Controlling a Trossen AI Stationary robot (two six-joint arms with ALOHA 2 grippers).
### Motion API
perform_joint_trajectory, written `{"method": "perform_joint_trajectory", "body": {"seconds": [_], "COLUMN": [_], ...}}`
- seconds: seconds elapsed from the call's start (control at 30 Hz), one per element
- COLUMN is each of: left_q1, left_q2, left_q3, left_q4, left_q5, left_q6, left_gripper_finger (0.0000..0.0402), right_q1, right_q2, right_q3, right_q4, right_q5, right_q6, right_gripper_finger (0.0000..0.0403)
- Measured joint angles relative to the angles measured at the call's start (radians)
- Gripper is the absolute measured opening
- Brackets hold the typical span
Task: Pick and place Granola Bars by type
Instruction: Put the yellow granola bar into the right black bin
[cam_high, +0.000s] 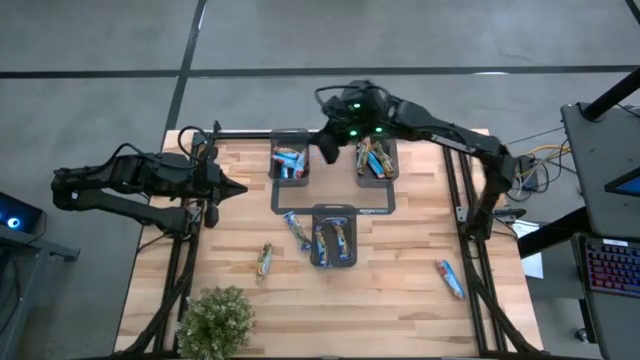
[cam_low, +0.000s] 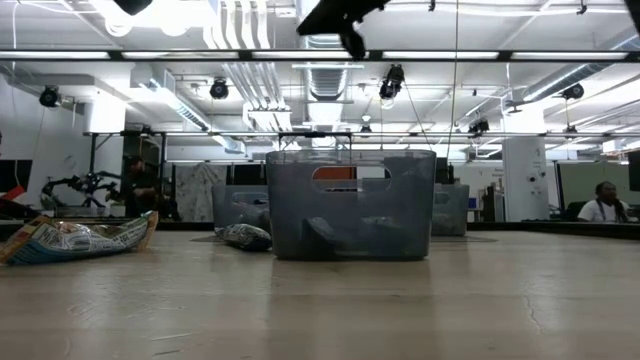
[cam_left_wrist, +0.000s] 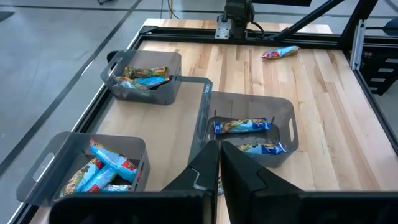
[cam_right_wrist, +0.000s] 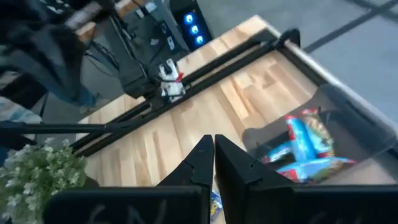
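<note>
**Three trays filled, three bars loose, both hands empty**

Three dark grey rectangular plastic trays sit on the pale wooden plank counter (cam_high: 400, 290). The right hand (cam_high: 327, 153) hangs above the counter between the back two, its fingers pressed together on nothing. Just to one side of it is the back-left tray (cam_high: 289, 161), holding light-blue wrapped granola bars (cam_high: 290, 158) with red parts; just to the other side is the back-right tray (cam_high: 376, 160), with greenish and brown wrapped bars (cam_high: 374, 157). Nearer the front edge from that hand stands the front tray (cam_high: 333, 240), with two blue-and-gold wrapped bars (cam_left_wrist: 242, 126) lying in it.

The left hand (cam_high: 238, 188) waits over the counter's left side, its fingers also together and empty, pointing toward the trays.

Loose bars lie on the bare wood: a blue one (cam_high: 297, 229) touching the front tray's left wall, a greenish one (cam_high: 265, 259) between the left hand and the green potted plant (cam_high: 215, 320) at the front corner, and a blue-and-red one (cam_high: 449, 278) well apart from both hands, toward the right front.
</note>
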Motion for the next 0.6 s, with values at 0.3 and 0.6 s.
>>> {"method": "perform_joint_trajectory", "body": {"seconds": [0.3,0.6], "left_q1": [0.0,0.0], "left_q2": [0.0,0.0], "left_q3": [0.0,0.0], "left_q4": [0.0,0.0], "left_q5": [0.0,0.0], "left_q6": [0.0,0.0], "left_gripper_finger": [0.0,0.0], "right_q1": [0.012,0.072], "right_q2": [-0.321,-0.651], "right_q3": [-0.333,-0.656], "right_q4": [0.092,0.29], "right_q5": [0.046,0.042], "right_q6": [-0.062,-0.009], "right_gripper_finger": [0.0008,0.0008]}}
